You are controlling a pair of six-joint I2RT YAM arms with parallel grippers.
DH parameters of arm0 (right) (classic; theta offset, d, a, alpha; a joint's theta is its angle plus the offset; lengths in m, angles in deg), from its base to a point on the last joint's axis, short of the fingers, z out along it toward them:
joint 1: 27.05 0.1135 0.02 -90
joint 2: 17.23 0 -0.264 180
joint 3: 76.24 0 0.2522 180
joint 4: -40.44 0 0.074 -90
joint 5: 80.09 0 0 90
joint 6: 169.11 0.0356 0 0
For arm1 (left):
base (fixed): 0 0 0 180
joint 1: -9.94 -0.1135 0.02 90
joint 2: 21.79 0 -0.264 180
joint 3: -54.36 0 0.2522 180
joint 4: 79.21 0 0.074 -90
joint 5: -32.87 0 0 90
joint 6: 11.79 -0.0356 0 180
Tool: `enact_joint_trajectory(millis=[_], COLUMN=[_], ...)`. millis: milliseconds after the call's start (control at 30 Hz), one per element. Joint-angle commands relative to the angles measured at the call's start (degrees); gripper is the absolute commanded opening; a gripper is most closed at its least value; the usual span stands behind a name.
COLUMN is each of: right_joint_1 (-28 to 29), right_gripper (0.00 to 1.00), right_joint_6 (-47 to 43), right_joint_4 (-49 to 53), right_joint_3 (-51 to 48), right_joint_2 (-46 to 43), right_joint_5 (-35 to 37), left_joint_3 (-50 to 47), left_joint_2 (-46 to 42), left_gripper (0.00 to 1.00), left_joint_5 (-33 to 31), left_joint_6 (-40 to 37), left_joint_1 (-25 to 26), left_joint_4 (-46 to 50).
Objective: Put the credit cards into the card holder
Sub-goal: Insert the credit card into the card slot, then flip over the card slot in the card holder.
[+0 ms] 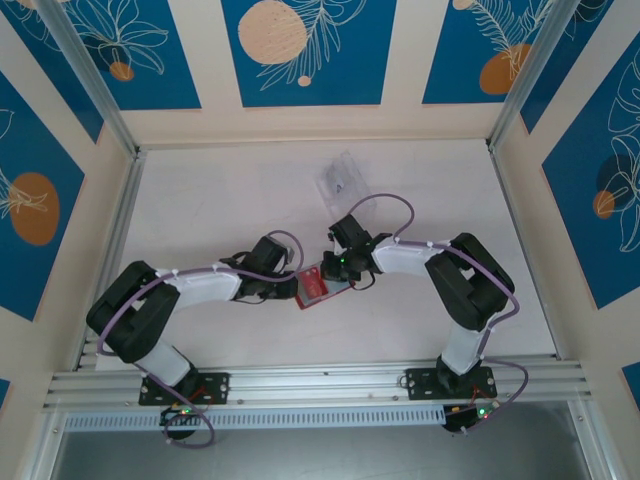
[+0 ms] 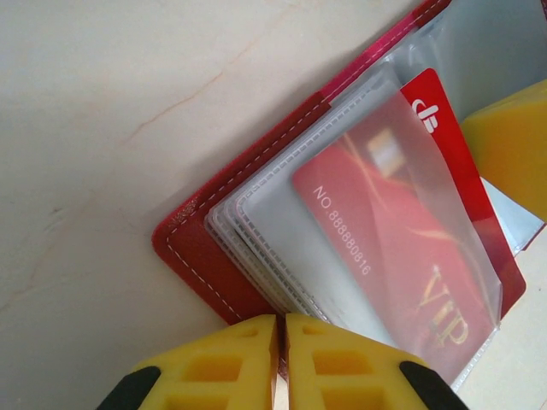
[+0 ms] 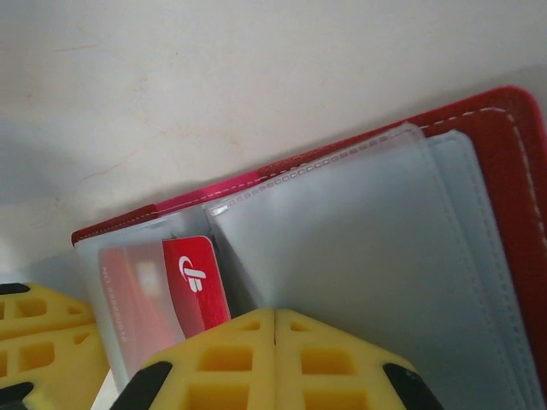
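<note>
The red card holder [image 1: 313, 289] lies open on the table between both grippers. My left gripper [image 2: 280, 323] is shut on the red cover's near edge [image 2: 205, 265]. A red VIP credit card [image 2: 385, 239] sits inside a clear pocket, and the card's edge with a white logo [image 2: 434, 109] sticks out of it. My right gripper [image 3: 274, 314] is shut on a grey-clear pocket leaf [image 3: 342, 231] of the holder, lifting it. The logo card [image 3: 195, 278] shows to its left. In the top view the left gripper [image 1: 297, 291] and right gripper [image 1: 331, 282] nearly touch over the holder.
A clear plastic tray [image 1: 340, 180] lies on the table behind the holder. The right gripper's yellow finger [image 2: 511, 145] is close in the left wrist view; the left gripper's fingers [image 3: 38, 342] show at lower left in the right wrist view. Frame rails [image 1: 320, 380] edge the table.
</note>
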Motion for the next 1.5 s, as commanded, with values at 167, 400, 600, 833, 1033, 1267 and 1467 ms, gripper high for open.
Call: enact_joint_trajectory(millis=[167, 400, 600, 833, 1033, 1267, 1467], right_joint_1=[0.37, 1.61, 3.75, 0.68, -4.04, -3.76, -1.45], right_gripper=[0.00, 0.00, 0.00, 0.00, 0.00, 0.00, 0.00], right_joint_6=[1.70, 5.81, 7.46, 1.25, -3.99, -3.26, -1.72], right_joint_4=[-4.17, -9.02, -7.86, 3.45, 8.96, 9.60, 10.94], right_joint_3=[-0.08, -4.08, -5.99, -0.73, 4.41, 4.72, 3.26], right_joint_2=[0.81, 0.56, -2.18, -7.65, -4.69, 0.18, 1.41], right_joint_5=[-7.63, -10.05, -3.54, 4.59, 4.98, 7.87, 10.71], left_joint_3=[-2.04, -1.47, -0.37, 0.39, 0.66, 0.69, 0.84], left_joint_2=[2.70, 2.62, 2.62, 2.62, 2.85, 2.69, 2.63], left_gripper=[0.11, 0.11, 0.11, 0.11, 0.11, 0.11, 0.11], left_joint_5=[-2.05, -2.36, -2.88, -3.28, -3.10, -3.18, -3.45], left_joint_6=[-0.63, -0.64, -1.27, -2.98, -3.66, -3.70, -3.81], left_joint_1=[0.66, 0.65, 0.69, 0.70, 0.62, 0.69, 0.63], left_joint_4=[0.16, 0.34, 1.16, 1.82, 2.14, 2.66, 3.02])
